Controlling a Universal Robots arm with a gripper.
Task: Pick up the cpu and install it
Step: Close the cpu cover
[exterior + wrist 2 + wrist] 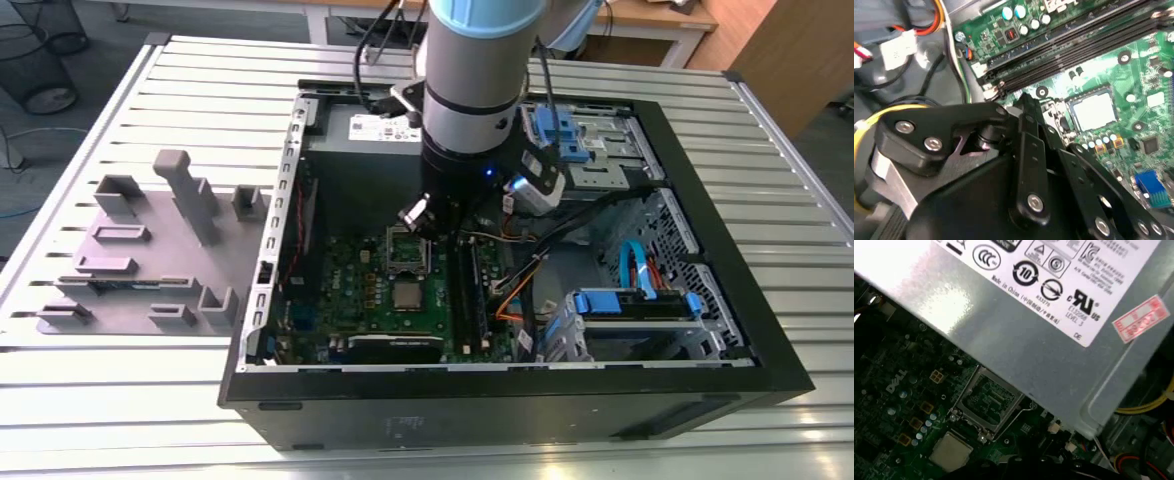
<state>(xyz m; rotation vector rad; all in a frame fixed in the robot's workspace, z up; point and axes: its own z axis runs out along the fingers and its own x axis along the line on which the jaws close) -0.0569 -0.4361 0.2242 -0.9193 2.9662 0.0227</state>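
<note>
The cpu (406, 293) is a small silver square lying flat in its socket on the green motherboard (354, 290), inside the open computer case. It also appears in both wrist views (1094, 111) (951, 452). Just beyond it, the hinged silver socket frame (404, 249) (987, 401) stands open. My gripper (430, 225) hangs over the board beside that frame, a short way above and behind the cpu and apart from it. Its black linkages (1026, 150) cover the near part of the second wrist view.
The grey power supply (1054, 345) (360, 150) sits close behind the socket. Black memory slots (1069, 52) run beside it, with loose cables (514, 290) nearby. Blue drive cages (627, 302) fill the case's right in the exterior view. Grey fixture blocks (147, 250) stand outside on the left.
</note>
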